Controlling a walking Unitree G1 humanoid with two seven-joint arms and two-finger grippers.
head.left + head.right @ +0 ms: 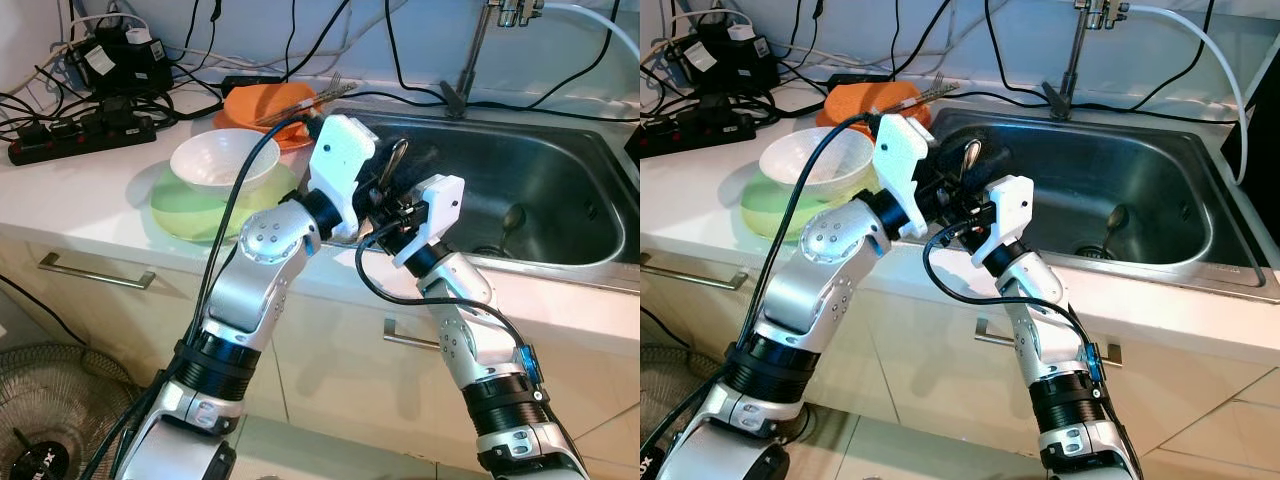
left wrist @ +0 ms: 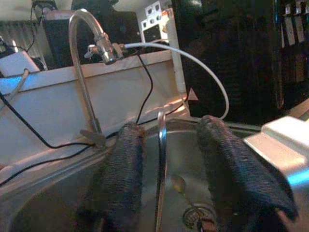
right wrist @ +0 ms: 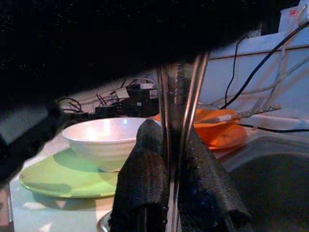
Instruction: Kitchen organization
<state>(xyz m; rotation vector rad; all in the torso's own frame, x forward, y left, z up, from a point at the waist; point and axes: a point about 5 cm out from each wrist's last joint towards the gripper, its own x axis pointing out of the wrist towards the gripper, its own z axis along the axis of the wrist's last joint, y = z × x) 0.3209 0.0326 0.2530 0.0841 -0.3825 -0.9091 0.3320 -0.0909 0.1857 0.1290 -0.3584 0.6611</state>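
Both grippers meet over the left rim of the steel sink [image 1: 560, 262]. My right gripper [image 3: 170, 145] is shut on the handle of a metal spoon [image 1: 396, 160], which stands upright with its bowl on top. My left gripper [image 2: 164, 145] is open, its two fingers [image 2: 123, 169] standing on either side of the spoon's bowl with a gap to the far one. A second spoon [image 1: 510, 218] lies in the basin near the drain. On the counter to the left, a white bowl [image 1: 222, 158] sits on a green plate [image 1: 180, 212].
An orange dish [image 1: 262, 106] with utensils lying across it sits behind the white bowl. Power strips [image 1: 80, 132] and tangled cables crowd the back left of the counter. The faucet [image 1: 472, 50] rises behind the sink. A fan [image 1: 50, 420] stands on the floor at left.
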